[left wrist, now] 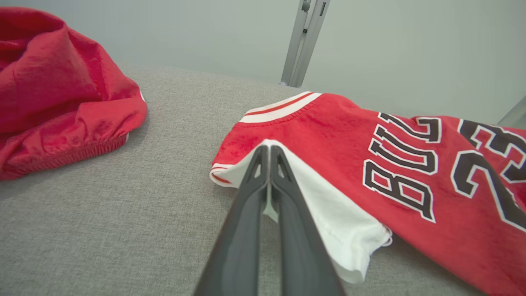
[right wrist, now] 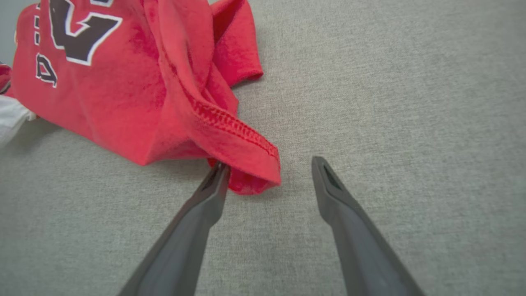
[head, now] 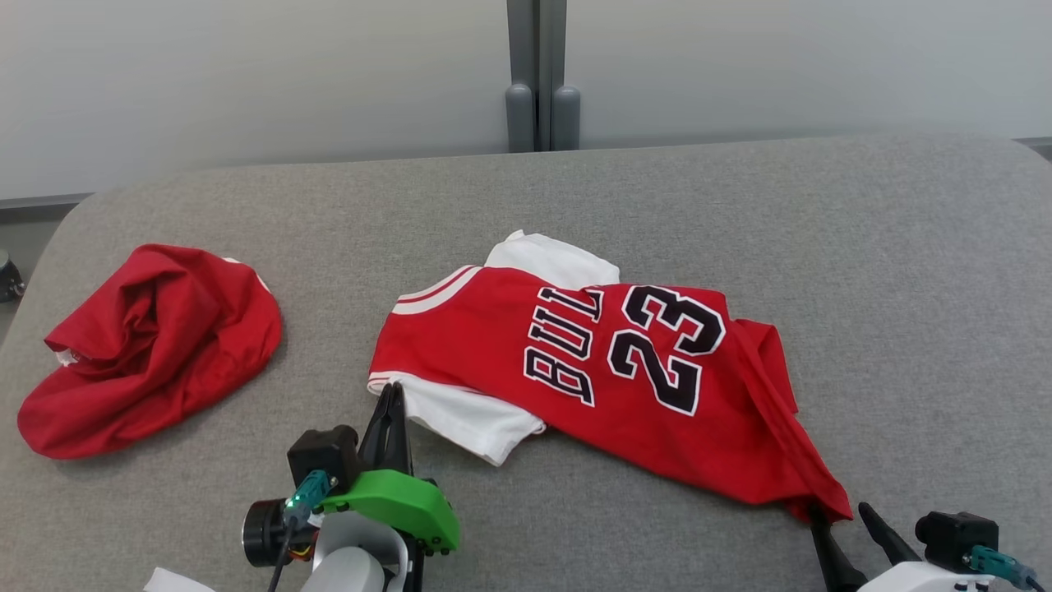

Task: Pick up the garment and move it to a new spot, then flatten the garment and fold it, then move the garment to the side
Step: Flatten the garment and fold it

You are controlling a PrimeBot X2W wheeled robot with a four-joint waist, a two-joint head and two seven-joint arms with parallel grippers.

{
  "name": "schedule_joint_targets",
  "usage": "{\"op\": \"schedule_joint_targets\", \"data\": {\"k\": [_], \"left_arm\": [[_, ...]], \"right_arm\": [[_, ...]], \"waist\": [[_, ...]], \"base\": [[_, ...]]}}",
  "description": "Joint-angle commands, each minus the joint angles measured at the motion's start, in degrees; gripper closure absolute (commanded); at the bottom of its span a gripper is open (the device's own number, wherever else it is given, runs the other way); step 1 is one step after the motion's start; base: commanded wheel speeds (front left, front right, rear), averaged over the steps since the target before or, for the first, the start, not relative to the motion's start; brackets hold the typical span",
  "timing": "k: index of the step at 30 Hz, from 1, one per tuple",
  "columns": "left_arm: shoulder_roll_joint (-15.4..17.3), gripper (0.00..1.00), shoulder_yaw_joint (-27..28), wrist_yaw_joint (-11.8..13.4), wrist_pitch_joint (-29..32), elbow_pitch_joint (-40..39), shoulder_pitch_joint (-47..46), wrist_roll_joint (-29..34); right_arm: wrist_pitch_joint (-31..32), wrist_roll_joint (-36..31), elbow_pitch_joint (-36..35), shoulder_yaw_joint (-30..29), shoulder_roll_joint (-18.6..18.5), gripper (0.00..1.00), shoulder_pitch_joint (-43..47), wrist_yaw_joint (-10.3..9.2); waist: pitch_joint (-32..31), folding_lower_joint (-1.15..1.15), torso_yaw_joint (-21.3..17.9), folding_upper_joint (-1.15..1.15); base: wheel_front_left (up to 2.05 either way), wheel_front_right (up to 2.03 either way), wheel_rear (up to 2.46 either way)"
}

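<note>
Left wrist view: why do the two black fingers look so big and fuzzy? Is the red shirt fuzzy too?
Left wrist view: the left tool sits right by the lens, so its fingers loom large with soft edges; the shirt lettering is crisp. Head view: even light, only faint shadows under the shirt on the grey table.

Left pincer (head: 393, 390) — slim black fingers (head: 386, 432), green bracket (head: 394, 506), teal plug (head: 308, 492), pale forearm (head: 353, 569).

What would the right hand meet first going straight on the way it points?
Probably the red jersey: its hem corner lies between the fingers of the open right hand, by one tip, though height is unclear.
</note>
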Motion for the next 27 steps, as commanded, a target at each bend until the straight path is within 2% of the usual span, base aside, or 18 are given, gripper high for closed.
{"op": "schedule_joint_targets", "data": {"k": [1, 9, 11, 20, 27], "left_arm": [[0.3, 1.00, 0.1, -0.2, -0.2, -0.2, 0.4, 0.2], [0.3, 1.00, -0.1, -0.7, -0.2, -0.3, 0.4, 0.4], [0.3, 1.00, -0.1, -0.6, -0.2, -0.2, 0.3, 0.5], [0.3, 1.00, 1.7, -0.6, -0.2, 0.7, 0.3, 0.8], [0.3, 1.00, 4.2, -0.9, -0.2, 0.8, 1.0, 1.6]], "right_arm": [[-0.4, 1.1, 0.9, 0.3, 0.1, 0.00, -1.1, -0.02], [-2.0, 4.5, 5.3, 2.7, -0.1, 0.00, -3.6, -0.02], [-2.3, 5.1, 5.8, 3.5, -0.3, 1.00, -4.0, -0.02], [-3.9, 7.6, 1.9, 7.3, -4.5, 1.00, -2.9, -0.02], [-4.9, 1.4, -5.9, 10.0, -9.7, 1.00, -0.8, -0.02]], "waist": [[0.2, 0.00, 0.2, 0.00], [0.5, 0.00, 0.3, 0.00], [0.5, 0.00, 0.3, 0.00], [-0.5, 0.00, -0.1, 0.00], [-1.5, 0.00, -1.0, 0.00]], "base": [[0.00, 0.00, 0.00], [0.00, 0.00, 0.00], [0.00, 0.00, 0.00], [0.00, 0.00, 0.00], [0.00, 0.00, 0.00]]}}
